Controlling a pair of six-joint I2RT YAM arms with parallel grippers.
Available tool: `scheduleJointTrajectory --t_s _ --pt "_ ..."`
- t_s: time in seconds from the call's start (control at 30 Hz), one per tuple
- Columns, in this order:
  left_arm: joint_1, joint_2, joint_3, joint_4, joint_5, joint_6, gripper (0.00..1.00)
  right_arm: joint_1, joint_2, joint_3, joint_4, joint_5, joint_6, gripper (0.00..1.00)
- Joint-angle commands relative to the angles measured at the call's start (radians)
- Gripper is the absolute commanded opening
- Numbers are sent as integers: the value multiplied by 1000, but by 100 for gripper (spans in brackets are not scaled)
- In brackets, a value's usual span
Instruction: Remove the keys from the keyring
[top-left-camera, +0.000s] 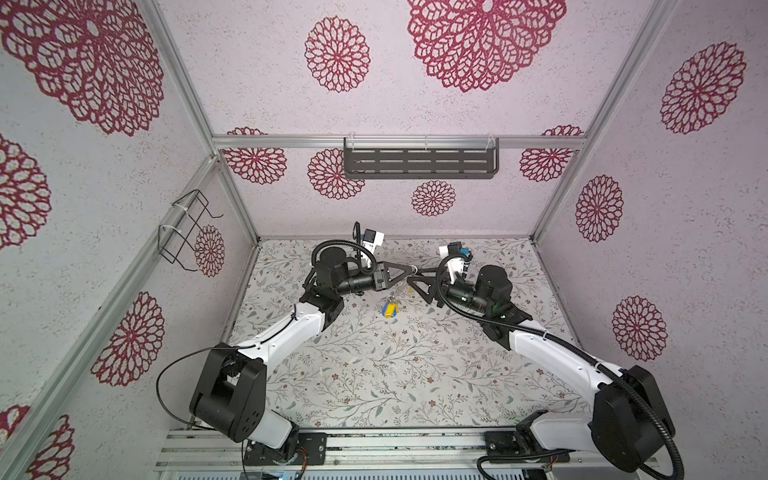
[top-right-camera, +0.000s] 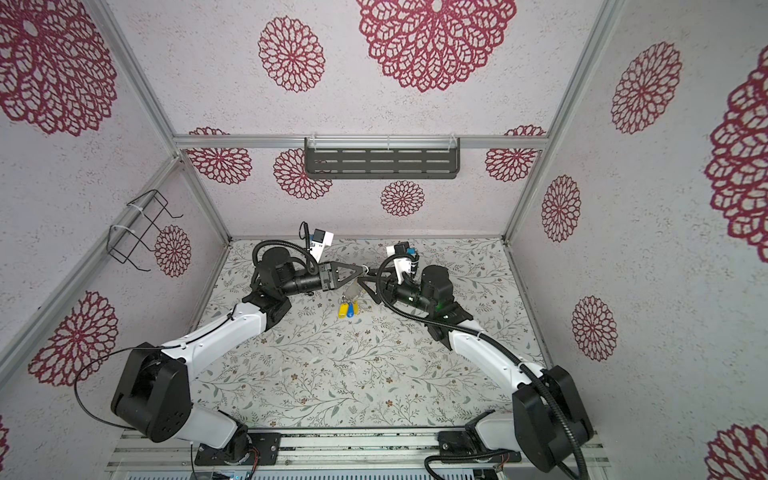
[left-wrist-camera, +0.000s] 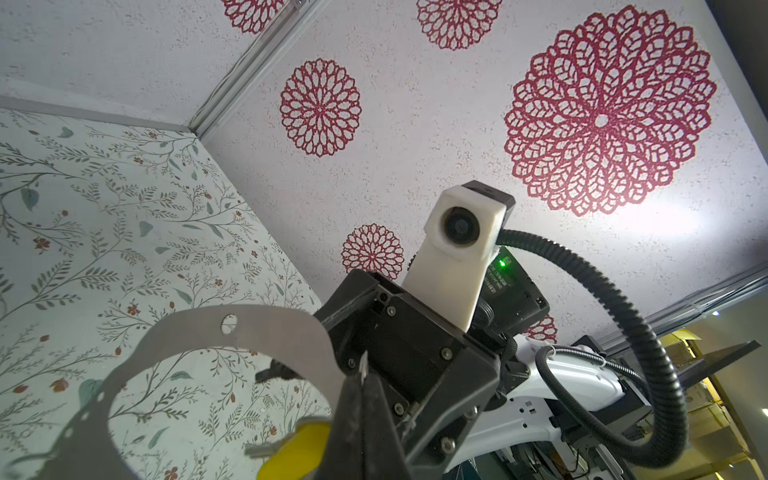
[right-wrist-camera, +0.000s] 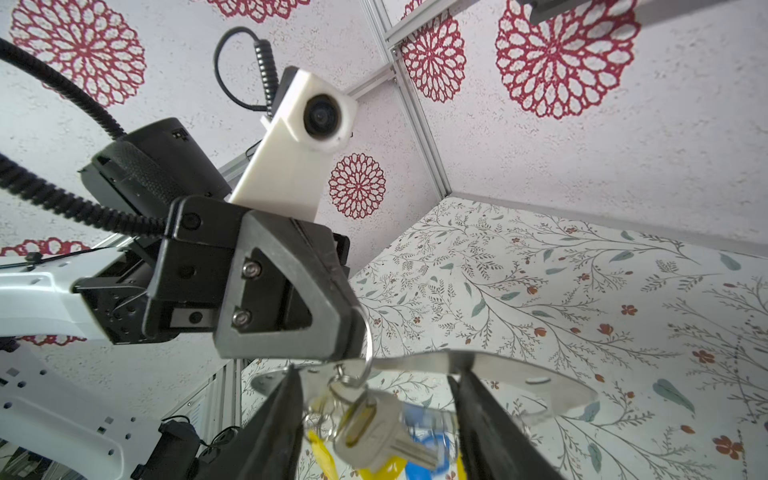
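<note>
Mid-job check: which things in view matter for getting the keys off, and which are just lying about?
Job: flat grey horseshoe-shaped metal keyring; yellow and blue plastic key tags plus a silver metal key; silver split ring pinched by the shut left gripper; open right gripper.
Lying about: black slotted metal shelf on the back wall; black wire rack on the left wall.

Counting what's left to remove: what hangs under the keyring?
Under the keyring hang a silver key, two yellow tags and a blue tag, bunched together. Whatever lies behind that bunch is covered.
</note>
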Motion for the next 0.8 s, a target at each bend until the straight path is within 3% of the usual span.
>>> scheduleJointTrajectory --t_s 0.0,0.3,0.53,0.77 --pt "-19 1 32 53 52 -11 0 7 7 36 49 -30 -9 51" --pt "-18 10 50 71 64 -25 0 25 -25 2 43 -15 -6 35" --pt "-12 -5 26 62 63 -10 0 25 -92 0 -75 69 -85 14" --pt "-22 -90 -34 -118 -66 234 0 23 -188 4 -253 139 -178 0"
